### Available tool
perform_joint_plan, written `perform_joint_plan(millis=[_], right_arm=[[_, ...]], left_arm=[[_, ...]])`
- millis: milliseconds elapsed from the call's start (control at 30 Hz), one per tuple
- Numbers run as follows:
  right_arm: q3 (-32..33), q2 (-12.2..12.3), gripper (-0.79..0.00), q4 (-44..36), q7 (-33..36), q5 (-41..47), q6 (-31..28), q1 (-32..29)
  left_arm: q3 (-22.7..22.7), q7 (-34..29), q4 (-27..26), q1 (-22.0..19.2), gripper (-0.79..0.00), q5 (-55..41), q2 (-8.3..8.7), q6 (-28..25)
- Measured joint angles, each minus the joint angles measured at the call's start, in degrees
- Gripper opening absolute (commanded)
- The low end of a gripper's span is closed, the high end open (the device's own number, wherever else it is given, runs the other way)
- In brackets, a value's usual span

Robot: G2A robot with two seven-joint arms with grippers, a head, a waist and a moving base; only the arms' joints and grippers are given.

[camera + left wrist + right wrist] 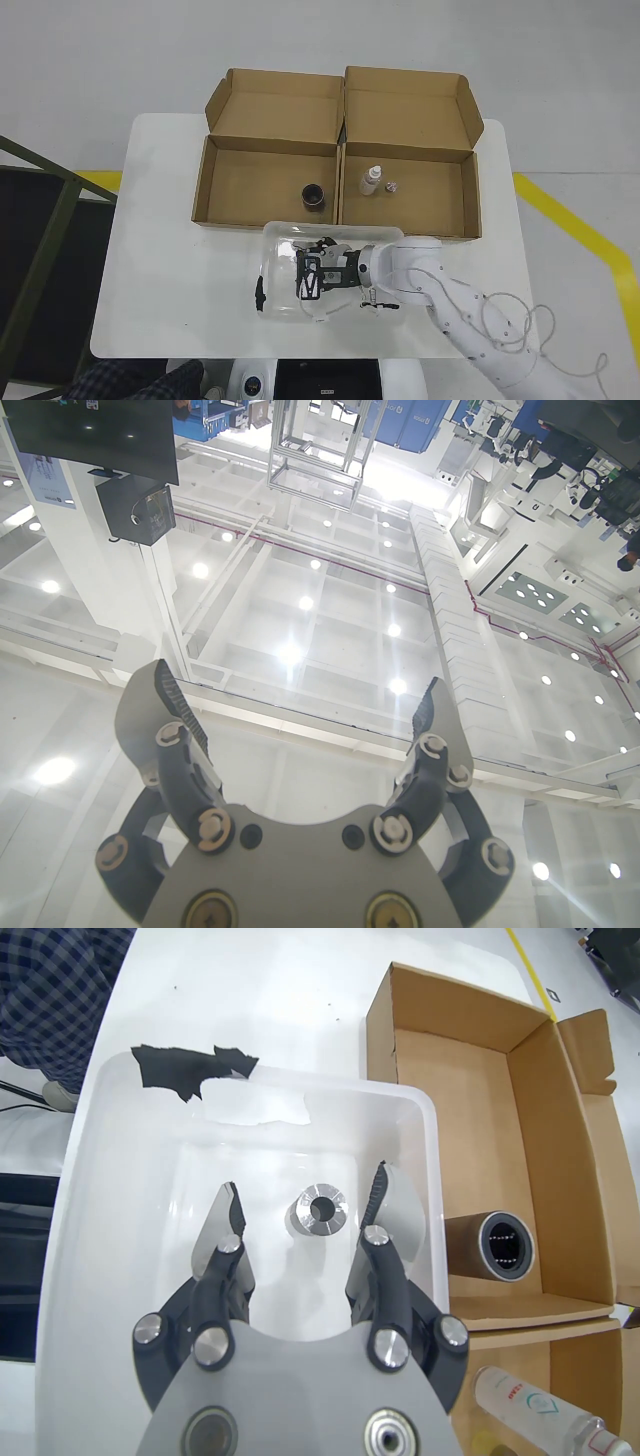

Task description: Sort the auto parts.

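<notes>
**Right gripper and sleeve.** The right gripper (306, 1190) hangs above the clear plastic tub (430, 1128), which sits on the white counter (170, 250). Its jaws stand wide apart and hold nothing. One silver metal sleeve (300, 1220) lies on the tub floor below the two jaws. It is apart from both, and its bore faces the wrist camera. In the top view, the gripper (312, 275) is over the middle of the tub (270, 240).

**Left gripper.** The left gripper (297, 679) points up at the ceiling. Its jaws are spread wide with nothing between them.

**Count of things, placed from the tub.**
- One tub, with torn black tape (185, 1070) stuck on the rim.
- One sleeve inside the tub.
- Two open cardboard boxes side by side, just beyond the tub's far edge.
- The left box (205, 185) holds one dark cylinder (314, 195). It lies near the box wall closest to the tub, and in the right wrist view its open end (492, 1243) shows rows of small balls.
- The right box (430, 195) holds one small bottle (371, 180) and, just beside it, one small metal piece (392, 185), too small to make out.
</notes>
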Motion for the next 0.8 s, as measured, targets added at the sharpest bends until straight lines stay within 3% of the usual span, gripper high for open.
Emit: perform_joint_plan(millis=[167,500,600,667,800], right_arm=[[-1.3,-0.51,-0.357,2.73,-0.89,-0.32,1.22,1.06],[-4.52,-2.03,-0.292,8.16,-0.97,0.36,3.36,4.24],[-4.95,-2.3,-0.326,9.25,-0.99,0.41,3.7,4.74],[-5.2,-2.46,-0.394,9.92,-0.86,0.45,3.9,4.99],[-5.64,-2.78,-0.413,11.15,-0.73,0.61,3.99,5.58]], left_arm=[[0.0,0.0,0.0,0.0,0.0,0.0,0.0,0.0],[0.0,0.0,0.0,0.0,0.0,0.0,0.0,0.0],[0.0,0.0,0.0,0.0,0.0,0.0,0.0,0.0],[0.0,0.0,0.0,0.0,0.0,0.0,0.0,0.0],[0.0,0.0,0.0,0.0,0.0,0.0,0.0,0.0]])
